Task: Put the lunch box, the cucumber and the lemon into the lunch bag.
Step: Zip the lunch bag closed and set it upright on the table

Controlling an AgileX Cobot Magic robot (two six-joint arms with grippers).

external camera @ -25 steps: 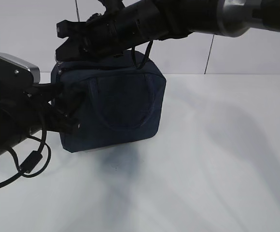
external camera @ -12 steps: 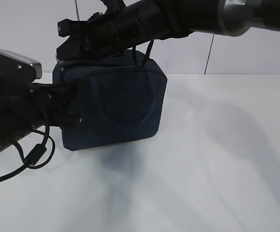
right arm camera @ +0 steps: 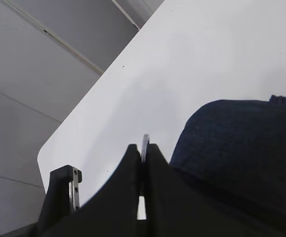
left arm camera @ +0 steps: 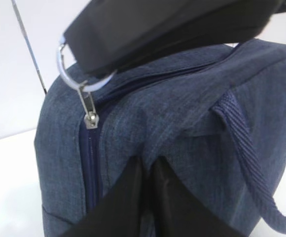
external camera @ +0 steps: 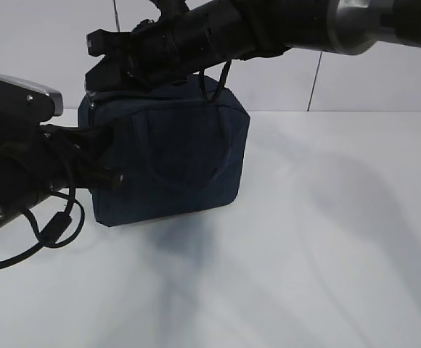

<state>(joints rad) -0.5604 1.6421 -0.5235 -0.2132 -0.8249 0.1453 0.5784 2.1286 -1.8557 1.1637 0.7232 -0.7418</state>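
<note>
The dark navy lunch bag (external camera: 181, 159) stands on the white table, its zipper (left arm camera: 90, 120) run round to the corner. My right gripper (external camera: 96, 56) reaches across from the right over the bag's top left corner. It is shut on the silver ring pull (left arm camera: 64, 61), whose edge shows between the fingers (right arm camera: 145, 143). My left gripper (left arm camera: 148, 165) presses against the bag's left side (external camera: 116, 177), jaws shut on a pucker of the fabric. The lunch box, the cucumber and the lemon are out of view.
A loop handle (left arm camera: 246, 158) hangs down the bag's front face. The left arm's cable (external camera: 51, 232) loops low at the left. The white table (external camera: 327, 239) stretches to the right and front of the bag, with a wall behind.
My left gripper's jaws have closed on the bag's side fabric, and the left arm has edged toward the bag. The right gripper has kept hold of the ring pull.
</note>
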